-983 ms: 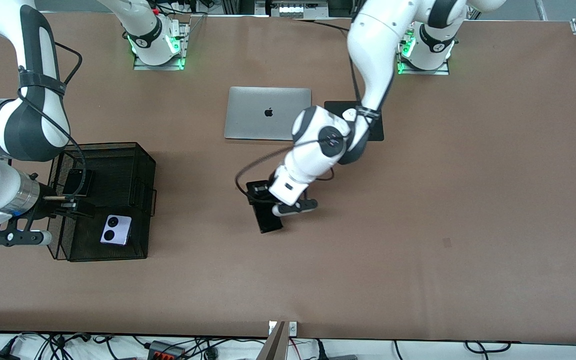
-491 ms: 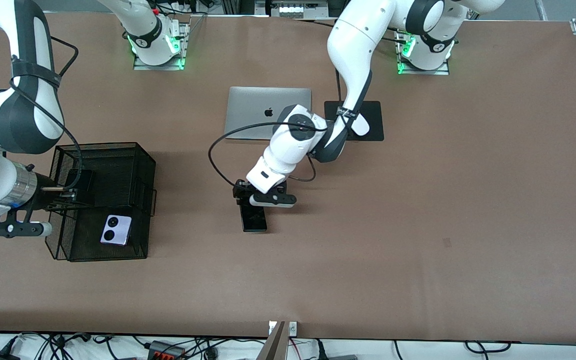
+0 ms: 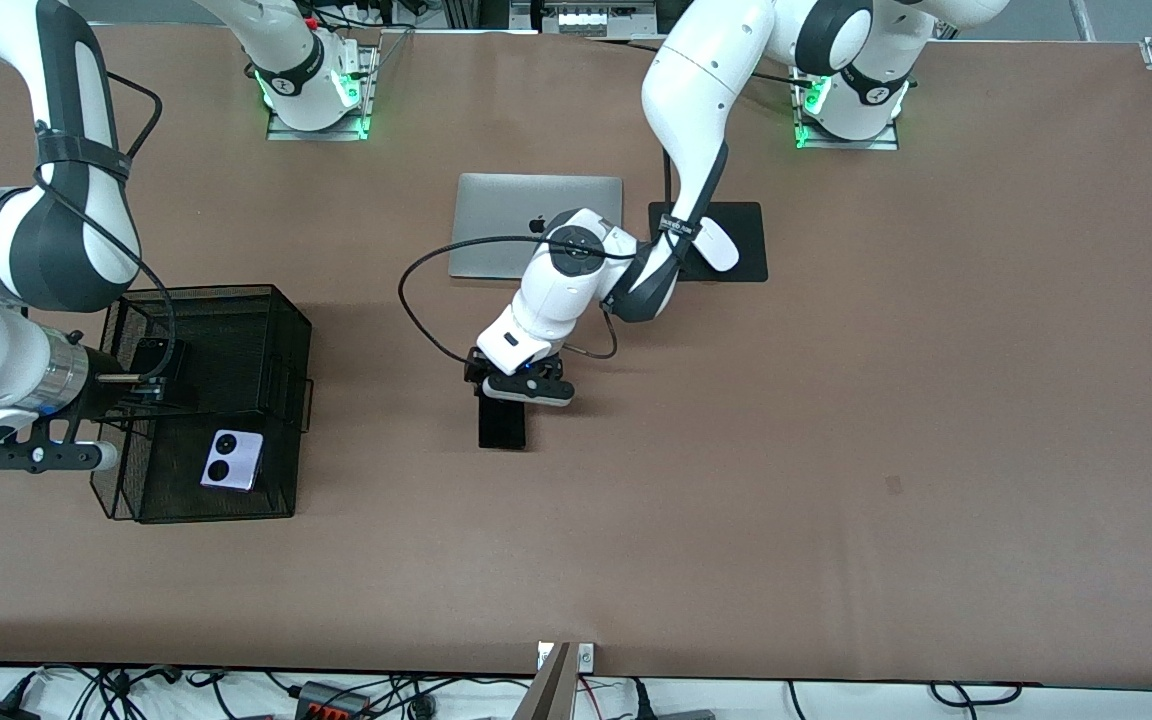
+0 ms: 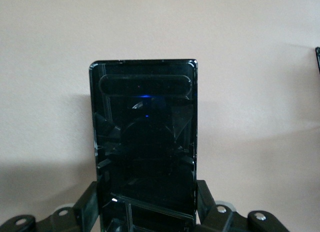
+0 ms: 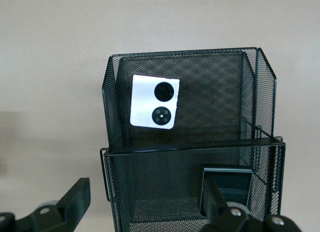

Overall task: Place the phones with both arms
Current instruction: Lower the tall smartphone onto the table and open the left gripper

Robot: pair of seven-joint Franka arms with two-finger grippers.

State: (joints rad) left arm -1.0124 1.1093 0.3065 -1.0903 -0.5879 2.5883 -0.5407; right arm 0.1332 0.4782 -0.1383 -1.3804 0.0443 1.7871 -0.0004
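left wrist view: left end effector (image 4: 146,212) grips black slab phone (image 4: 144,142).

Even overhead light fills the brown table (image 3: 836,400), the white robot arms casting only soft shadows toward the front camera. Green lamps glow at both arm bases. The slim black slab phone's (image 4: 144,142) glossy face mirrors a blue glint in the slightly soft left wrist view.

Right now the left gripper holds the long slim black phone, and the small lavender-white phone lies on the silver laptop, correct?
Not quite. The left gripper does hold the long slim black phone, but the small lavender-white phone lies in the black mesh basket, per the front view.
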